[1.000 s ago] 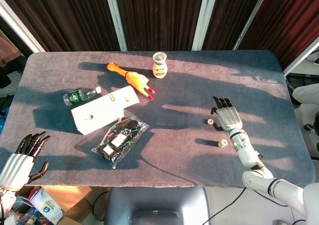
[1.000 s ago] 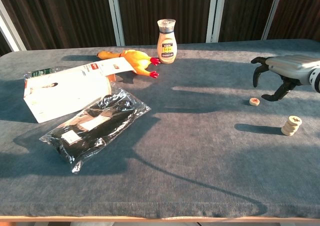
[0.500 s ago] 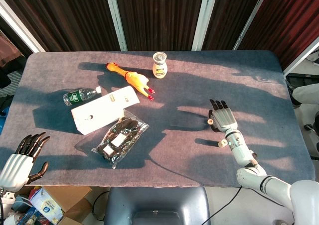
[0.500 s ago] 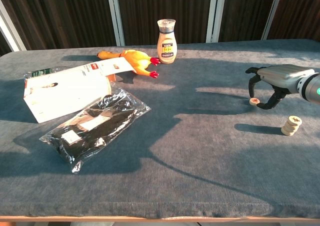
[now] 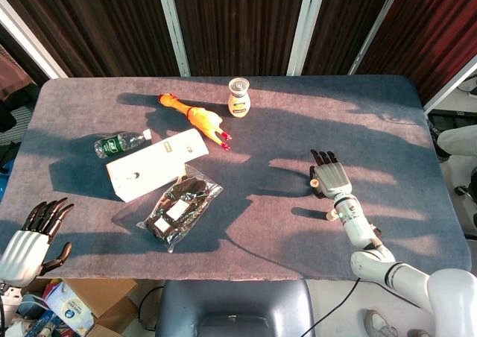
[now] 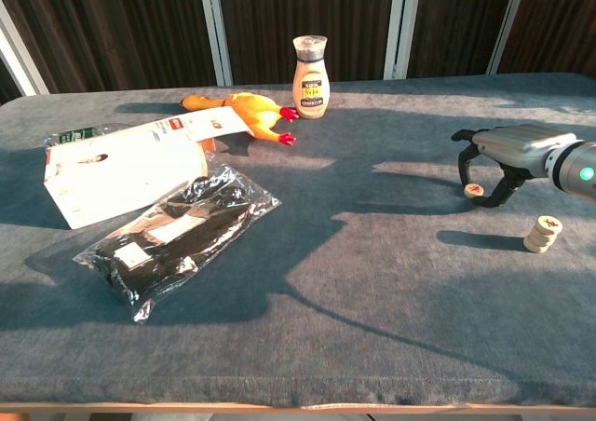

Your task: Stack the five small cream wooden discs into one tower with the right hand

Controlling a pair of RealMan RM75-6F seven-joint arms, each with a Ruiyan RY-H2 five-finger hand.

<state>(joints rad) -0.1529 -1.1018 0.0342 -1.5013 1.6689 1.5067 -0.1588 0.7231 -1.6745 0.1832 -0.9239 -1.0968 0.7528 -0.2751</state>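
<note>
The short stack of small cream wooden discs point(image 6: 542, 234) stands upright on the grey cloth-covered desk point(image 6: 372, 291) near its right edge, its axis straight up and the top disc showing a dark printed mark. How many discs are in it, I cannot tell. One loose cream disc point(image 6: 474, 190) lies flat just up-left of the stack, printed face up, apart from it.

Over that loose disc arches the right hand point(image 6: 494, 160), palm down, dark fingertips point(image 6: 463, 171) dropping on the far side and the thumb curling down on the near side, so the disc sits between them. Whether they touch it yet, I cannot tell; the fingers are apart and nothing is lifted. In the head view the loose disc shows at the right hand's left edge, fingers pointing away up the desk.

A second ago this hand hung higher and further right, with the disc clear in front of it; now it has come down and leftward to straddle the disc. Stack and disc have not moved.

The left hand point(image 5: 30, 236) hangs off the desk's near left corner, fingers spread, holding nothing, unchanged.

Across the desk sit a black item in a clear plastic bag point(image 6: 172, 225), a white cardboard box point(image 6: 121, 165), an orange rubber chicken point(image 6: 244, 111) and a cream sauce bottle point(image 6: 311, 76).
</note>
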